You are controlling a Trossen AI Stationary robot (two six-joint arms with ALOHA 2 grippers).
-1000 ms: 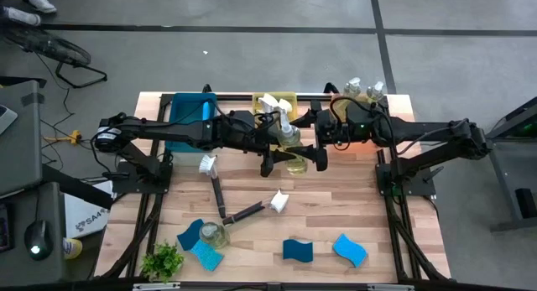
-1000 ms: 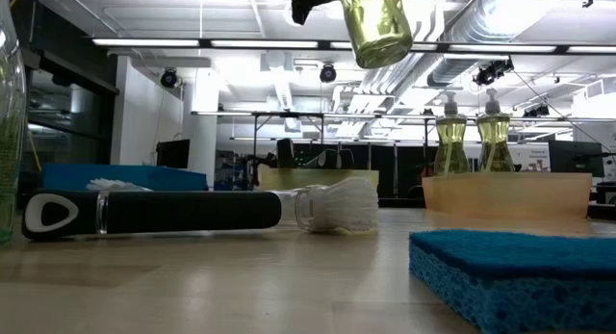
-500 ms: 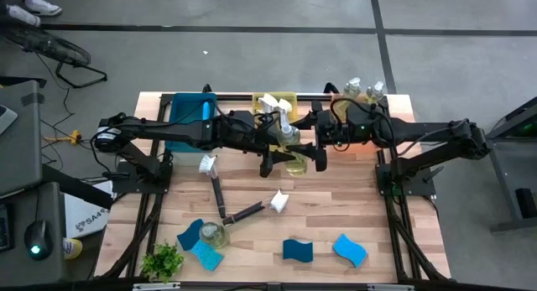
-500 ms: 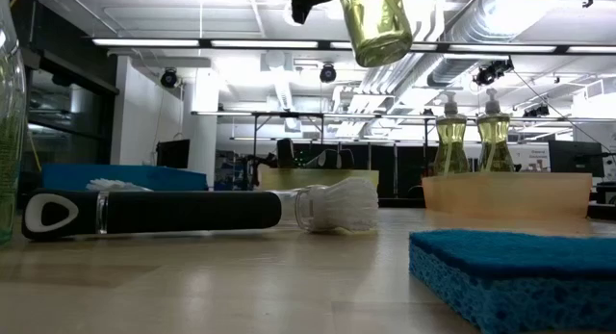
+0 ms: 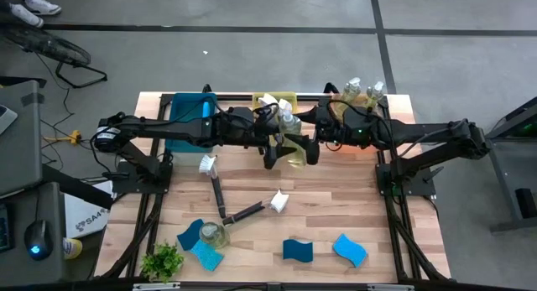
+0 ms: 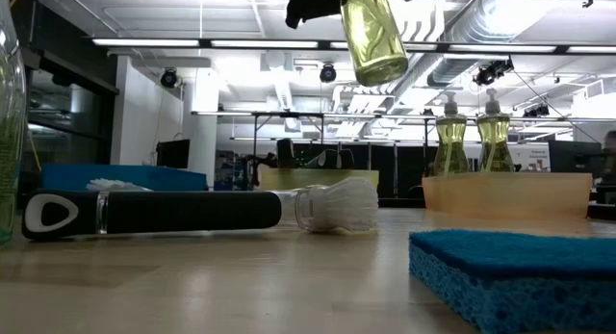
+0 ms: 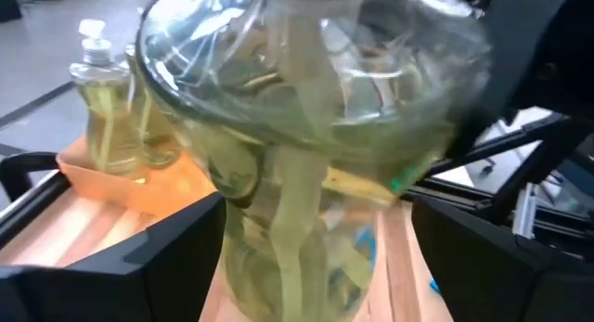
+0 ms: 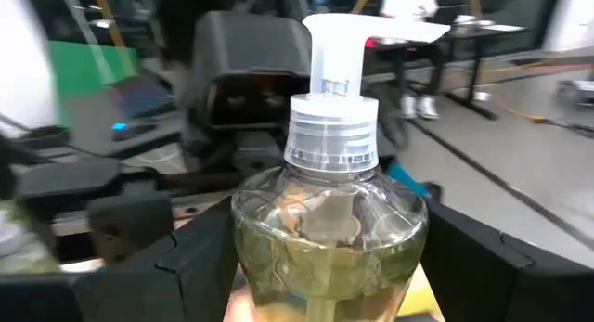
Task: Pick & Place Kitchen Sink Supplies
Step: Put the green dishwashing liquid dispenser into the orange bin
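Note:
A small clear bottle of yellow-green liquid (image 5: pixel 293 148) with a pale pump top (image 8: pixel 339 57) hangs high over the table's far middle. Both arms meet at it. My right gripper (image 5: pixel 307 148) comes from the table's right and is shut on it. My left gripper (image 5: pixel 275 153) comes from the left and is open. Its fingers (image 7: pixel 176 262) stand on either side of the bottle's bottom end (image 7: pixel 306 127) without holding it. In the low view the bottle (image 6: pixel 372 36) hangs slightly tilted, far above the tabletop. My right gripper pinches the bottle's round body (image 8: pixel 243 257) between its two fingers (image 8: pixel 200 266), below the shoulder and the pump collar. The fingers come level from the table's right. The bottle is lifted clear, pump top up, only slightly tilted.
An orange tray (image 5: pixel 337 100) with two more bottles stands at the far right, a yellow bin (image 5: pixel 273 98) at the far middle, a blue bin (image 5: pixel 186 115) at the far left. Two brushes (image 5: pixel 215 186), several blue sponges (image 5: pixel 298 250), a lying bottle (image 5: pixel 215 234) and a plant (image 5: pixel 162 262) lie nearer.
The bottle has turned in the air and hangs straighter than before, its body now a little nearer the left arm. My right gripper has swung with it. My left gripper's finger has drawn off the bottle's side in the low view.

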